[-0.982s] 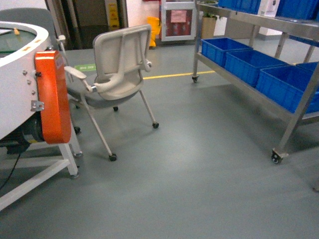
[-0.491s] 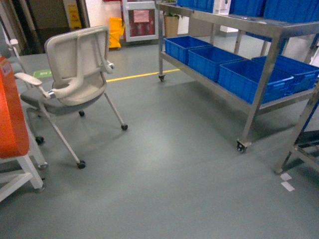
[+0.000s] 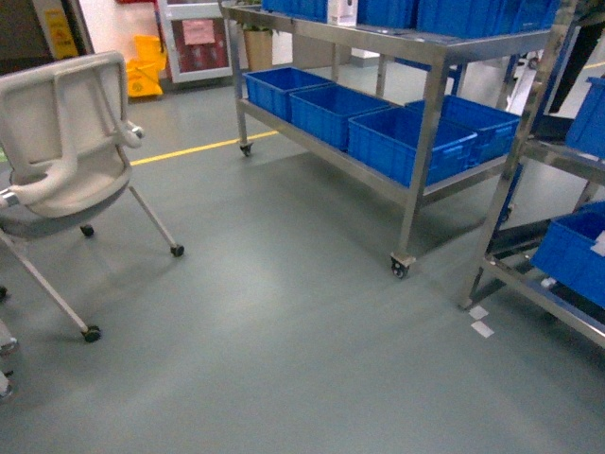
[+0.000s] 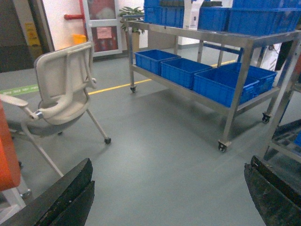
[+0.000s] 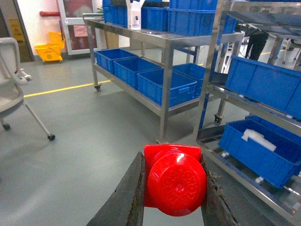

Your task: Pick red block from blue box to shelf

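Note:
The red block (image 5: 176, 183) fills the bottom of the right wrist view, stud end toward the camera. My right gripper (image 5: 173, 155) is shut on it, a dark finger pressed against each side. My left gripper (image 4: 171, 160) is open with only grey floor between its fingers (image 4: 70, 193). The steel shelf (image 3: 430, 113) stands ahead on castors, also seen in the left wrist view (image 4: 237, 70) and the right wrist view (image 5: 164, 70). Dark blue crates (image 3: 406, 142) sit on its tiers. The blue box is out of view. Neither gripper shows in the head view.
A white wheeled chair (image 3: 66, 142) stands at the left. A second steel rack (image 3: 529, 151) with blue crates is at the right edge. A yellow line (image 3: 189, 149) crosses the floor, and two white patches (image 3: 482, 328) lie by the second rack's foot.
The head view has swung right: the chair slid to the left edge, the orange-and-white machine left the frame, the shelf came toward the centre and a second rack appeared.

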